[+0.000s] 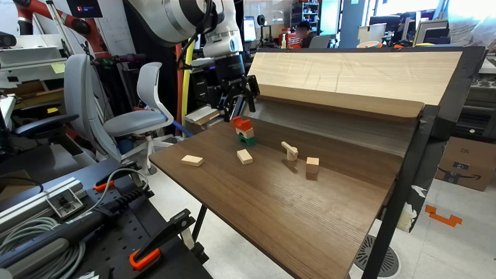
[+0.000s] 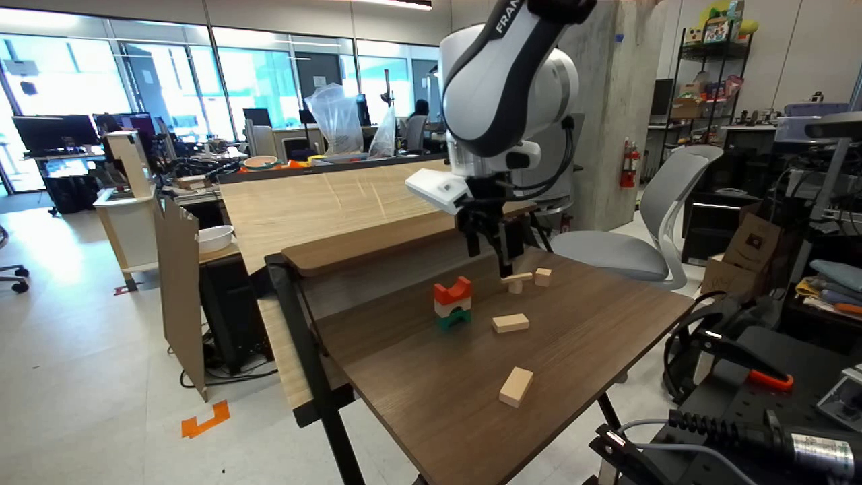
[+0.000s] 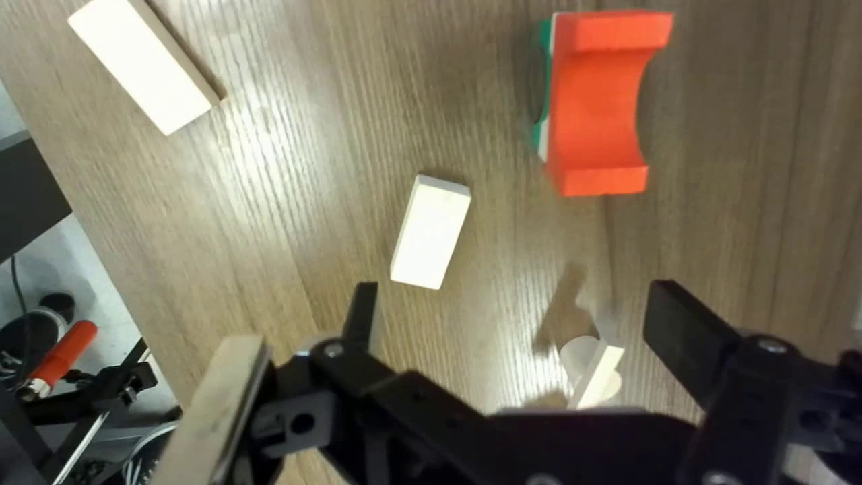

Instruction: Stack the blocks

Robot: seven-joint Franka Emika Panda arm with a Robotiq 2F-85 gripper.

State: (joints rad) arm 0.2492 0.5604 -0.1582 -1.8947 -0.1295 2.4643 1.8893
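Tower (image 2: 448,308): three blocks high, standing on the tabletop (image 1: 286,209), seen in both exterior views.
Red block (image 3: 596,101): at the top, hollow side up.
Pale arch (image 1: 248,133): in the middle, touching red above and green below.
Green block (image 1: 250,142): at the foot, resting on the tabletop.
Near oblong (image 3: 431,232): pale, lying flat, close to the tower but apart from it.
Outer oblong (image 3: 145,64): pale and flat too, nearer the tabletop's edge.
Post (image 1: 292,156): pale, round, upright.
Stick (image 1: 287,146): laid across the top of the post.
Cube (image 1: 312,166): near the post, on the side away from the tower.
Arm (image 2: 498,101): hangs down toward the tabletop in both exterior views.
Gripper (image 3: 515,289): above the tabletop, apart from the tower, jaws spread wide, nothing in their grasp.
Wrist view: post and stick show between the fingers (image 3: 362,316).
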